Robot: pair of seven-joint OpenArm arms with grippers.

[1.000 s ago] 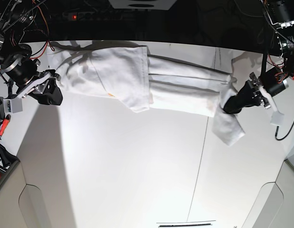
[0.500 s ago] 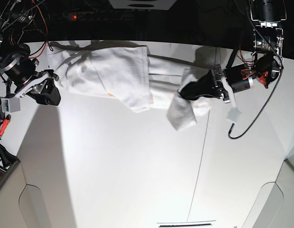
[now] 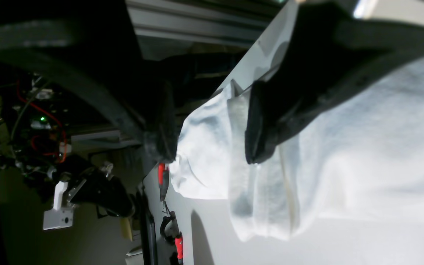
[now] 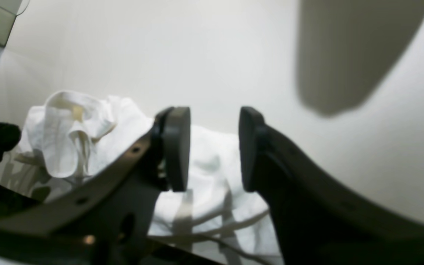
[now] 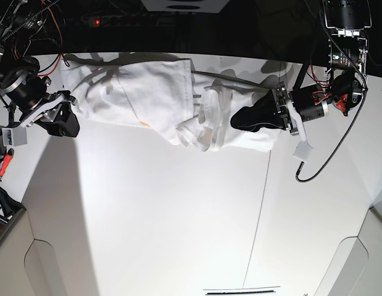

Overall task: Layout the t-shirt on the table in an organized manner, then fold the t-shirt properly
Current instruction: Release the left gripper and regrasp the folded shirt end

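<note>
The tabletop (image 5: pixel 147 216) is seen with the t-shirt (image 5: pixel 160 98) bunched along its far edge. The left hand (image 5: pixel 243 118) is parted over the t-shirt's folded end; the right hand (image 5: pixel 62 120) is parted beside its other end.

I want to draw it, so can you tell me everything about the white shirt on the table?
The t-shirt is white, soft-looking cotton, bunched into a long, wrinkled strip along the table's far edge. One end is folded back over its middle, with a small orange speck showing. The left gripper hovers open over that fold; the right gripper waits beside the other end.
</note>
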